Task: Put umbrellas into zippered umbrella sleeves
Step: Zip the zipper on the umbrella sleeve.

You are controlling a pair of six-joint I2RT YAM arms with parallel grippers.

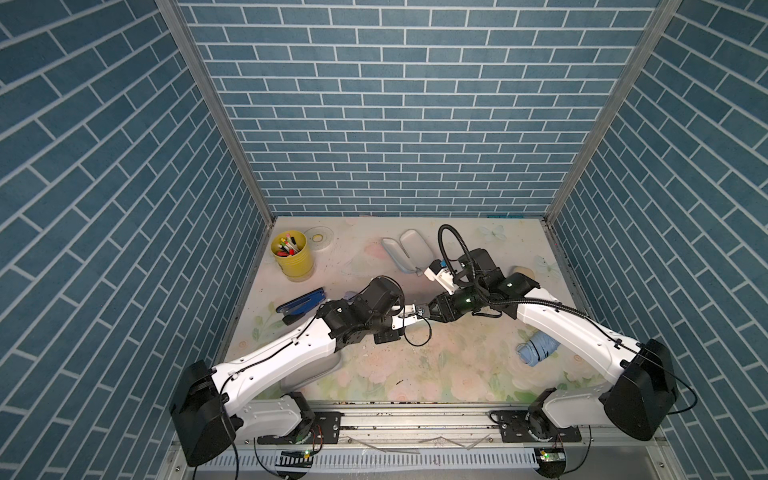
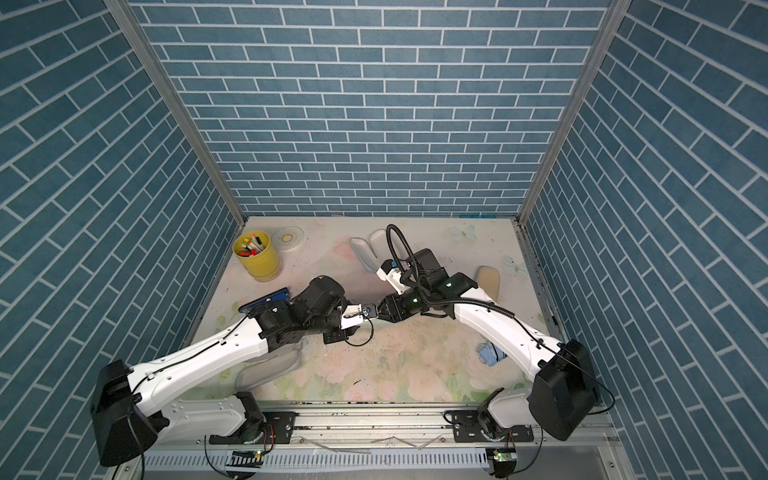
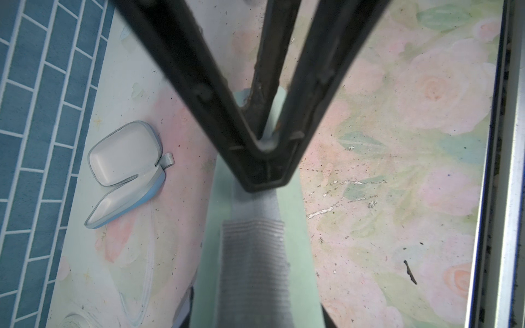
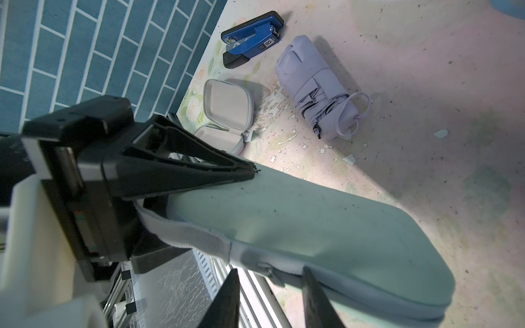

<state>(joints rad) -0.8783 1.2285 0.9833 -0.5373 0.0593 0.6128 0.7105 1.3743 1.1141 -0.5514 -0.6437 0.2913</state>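
Near left, under the left arm, an open sleeve [image 2: 270, 365] lies flat with its pale grey inside up; its outer colour is not clear. Near right, a light blue umbrella [image 1: 538, 347] lies on the floral table [image 1: 415, 374], partly under the right arm and well apart from both grippers.

At mid-table the two arms meet tip to tip. The left gripper [image 4: 250, 170] is pinched tight on one end of the mint sleeve [image 4: 326, 227], beside its grey wrist strap [image 4: 193, 235]. The sleeve runs out from those jaws towards the right arm. I cannot tell whether its free end touches the table. The right gripper [image 4: 270, 269] stands part open, holding nothing, with its fingertips [image 4: 234, 272] either side of the sleeve's zipped edge. The zipper pull [image 4: 264, 268] sits in the gap at the tips; contact is not clear. In both top views the sleeve is mostly hidden by the arms.

Left of the grippers, the lilac umbrella [image 4: 312, 85] lies rolled, strap loose, just beside the dark blue stapler [image 1: 301, 305]. On the right, further back, a closed beige sleeve [image 2: 488, 280] lies behind the right arm.

Far centre, a blue sleeve [image 1: 403, 253] lies wide open and empty. Far left is a yellow cup of pens [image 1: 293, 259], with a tape roll [image 1: 319, 237] just behind it.
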